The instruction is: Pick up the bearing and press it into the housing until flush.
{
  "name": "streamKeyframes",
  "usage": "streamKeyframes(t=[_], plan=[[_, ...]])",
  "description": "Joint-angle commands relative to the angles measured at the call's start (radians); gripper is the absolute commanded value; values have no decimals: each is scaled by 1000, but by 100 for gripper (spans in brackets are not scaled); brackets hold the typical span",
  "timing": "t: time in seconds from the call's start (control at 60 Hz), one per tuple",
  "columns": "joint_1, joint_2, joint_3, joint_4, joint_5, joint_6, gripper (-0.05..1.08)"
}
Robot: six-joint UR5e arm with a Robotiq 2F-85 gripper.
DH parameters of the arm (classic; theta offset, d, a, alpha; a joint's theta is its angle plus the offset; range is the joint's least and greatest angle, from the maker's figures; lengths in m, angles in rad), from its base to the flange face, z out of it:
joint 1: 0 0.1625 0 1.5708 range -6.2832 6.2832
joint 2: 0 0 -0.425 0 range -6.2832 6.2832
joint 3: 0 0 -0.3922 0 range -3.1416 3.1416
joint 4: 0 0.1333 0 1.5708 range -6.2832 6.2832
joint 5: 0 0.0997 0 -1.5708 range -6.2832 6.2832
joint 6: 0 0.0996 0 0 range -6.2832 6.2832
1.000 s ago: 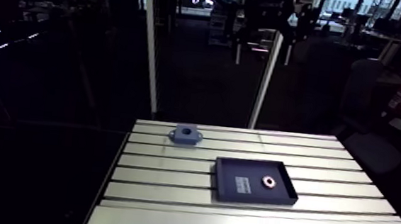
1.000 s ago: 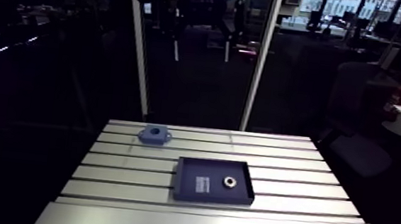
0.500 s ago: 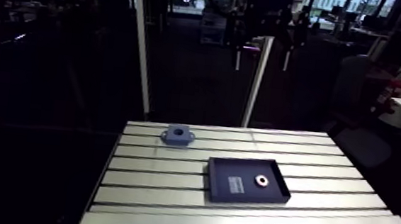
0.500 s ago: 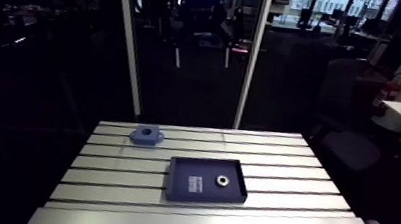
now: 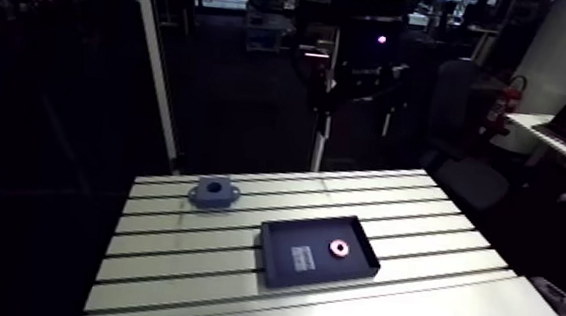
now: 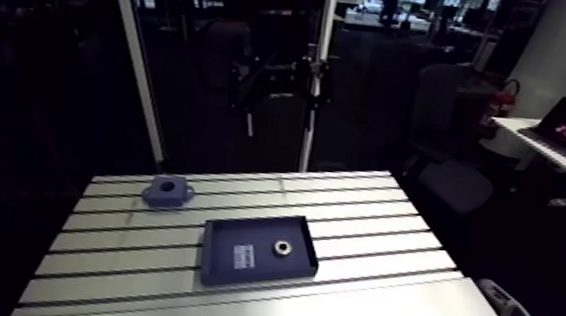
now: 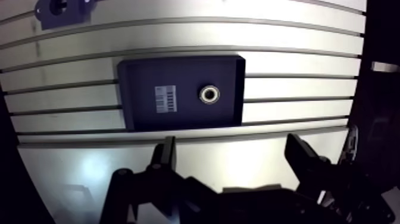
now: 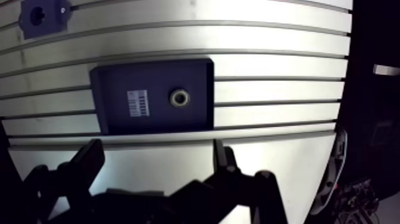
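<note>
in the flat dark tray (image 7: 143,113) — a round metal bearing (image 7: 209,94).

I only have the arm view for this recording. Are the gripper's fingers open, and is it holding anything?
Observer: In the wrist view the gripper is open, with nothing between its fingers.
Operator: Where is the bearing relative to it?
Observer: The bearing lies in the dark tray, ahead of the fingers and beside a white label.
Operator: And the housing?
Observer: The housing sits on the table beyond the tray. Seen from above, its bore is dark and empty.
</note>
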Motion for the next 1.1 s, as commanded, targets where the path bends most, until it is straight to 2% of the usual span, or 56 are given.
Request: streamKeyframes(t=[0.017, 0.05, 0.083, 0.15, 0.517, 0.617, 0.783, 0.867, 0.967, 1.1], plan=[[-47, 13, 135, -155, 12, -85, 1], [-54, 13, 146, -164, 16, -85, 1], [-63, 14, 163, -182, 28, -87, 1], [-68, 19, 180, -208, 32, -91, 1], [-64, 65, 276, -357, 37, -90, 1], [-62, 70, 281, -370, 44, -90, 1], [-62, 83, 300, -371, 42, -90, 1], [-62, 85, 310, -373, 42, -90, 8], [-62, 91, 320, -390, 40, -87, 27], [-64, 103, 334, -415, 40, -89, 30]])
